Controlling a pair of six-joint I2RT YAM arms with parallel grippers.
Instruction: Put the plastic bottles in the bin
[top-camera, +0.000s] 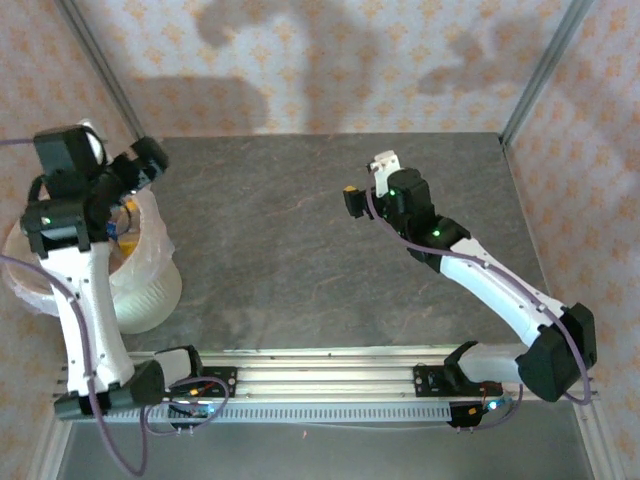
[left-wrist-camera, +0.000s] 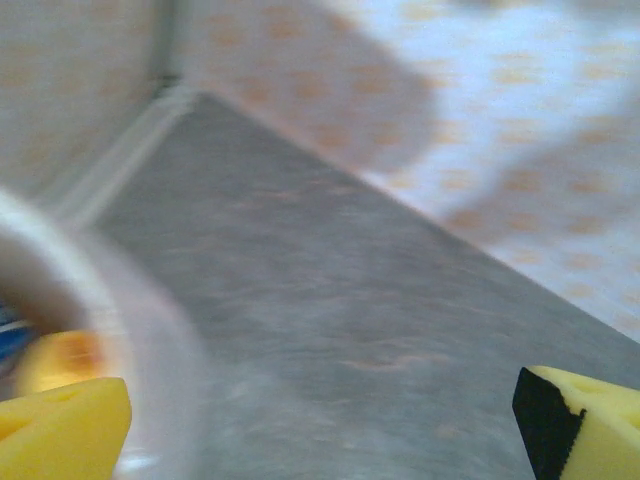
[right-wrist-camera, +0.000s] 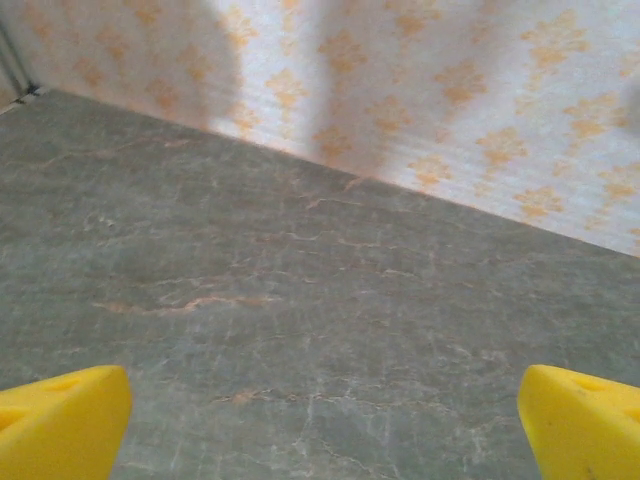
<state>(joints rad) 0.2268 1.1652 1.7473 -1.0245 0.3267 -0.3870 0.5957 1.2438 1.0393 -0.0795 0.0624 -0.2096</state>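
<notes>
The bin (top-camera: 150, 285) stands at the table's left edge, its white bag (left-wrist-camera: 160, 350) showing as a blurred rim in the left wrist view. Inside it I see a bit of orange and blue, apparently bottles (left-wrist-camera: 45, 355), also glimpsed past the arm as an orange patch (top-camera: 126, 236). My left gripper (top-camera: 150, 160) hangs above the bin's far rim, open and empty (left-wrist-camera: 320, 440), its yellow fingers (left-wrist-camera: 60, 430) wide apart. My right gripper (top-camera: 366, 182) hovers over the middle of the table, open with nothing between its fingers (right-wrist-camera: 320, 430).
The grey stone-patterned tabletop (top-camera: 300, 240) is closed in by patterned walls (top-camera: 330, 60) with metal posts at the back corners (top-camera: 540, 70). An aluminium rail (top-camera: 320, 385) carrying the arm bases runs along the near edge.
</notes>
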